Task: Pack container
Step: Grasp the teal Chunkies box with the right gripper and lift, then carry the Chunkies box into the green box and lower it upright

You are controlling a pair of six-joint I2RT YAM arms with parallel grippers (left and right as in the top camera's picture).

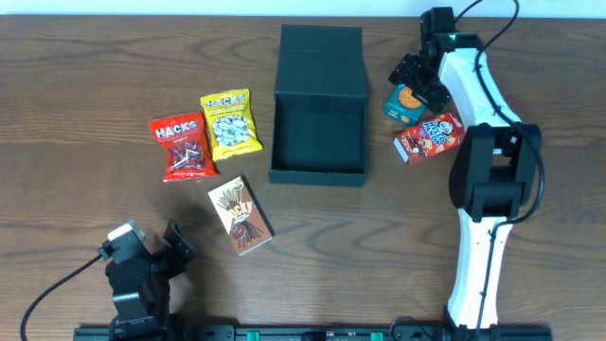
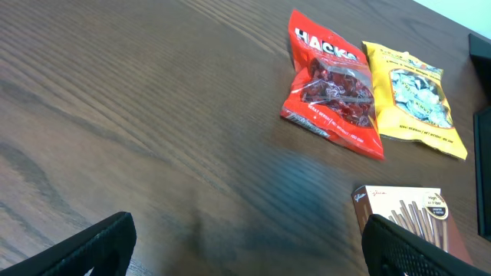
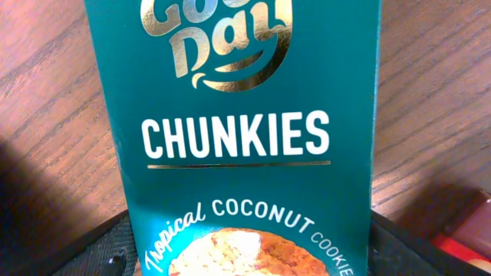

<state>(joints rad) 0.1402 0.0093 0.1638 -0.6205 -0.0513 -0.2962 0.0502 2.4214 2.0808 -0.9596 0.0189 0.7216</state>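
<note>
The dark teal container [image 1: 317, 176] stands open at the table's middle, its flap lid [image 1: 322, 57] folded back on the far side. Nothing shows inside it. My right gripper [image 1: 417, 83] is just right of the container, over the far end of a small teal "Chunkies" cookie carton [image 1: 405, 102]. In the right wrist view the carton [image 3: 238, 138] fills the frame and both fingers [image 3: 249, 253] are still open beside its two long edges. My left gripper [image 1: 151, 237] is open and empty at the front left, low over bare wood [image 2: 245, 245].
A red Hacks packet [image 1: 183, 147] and a yellow Hacks packet [image 1: 230, 123] lie left of the container. A brown biscuit-stick box [image 1: 240, 215] lies in front of them. A red snack box [image 1: 429, 137] lies beside the Chunkies carton.
</note>
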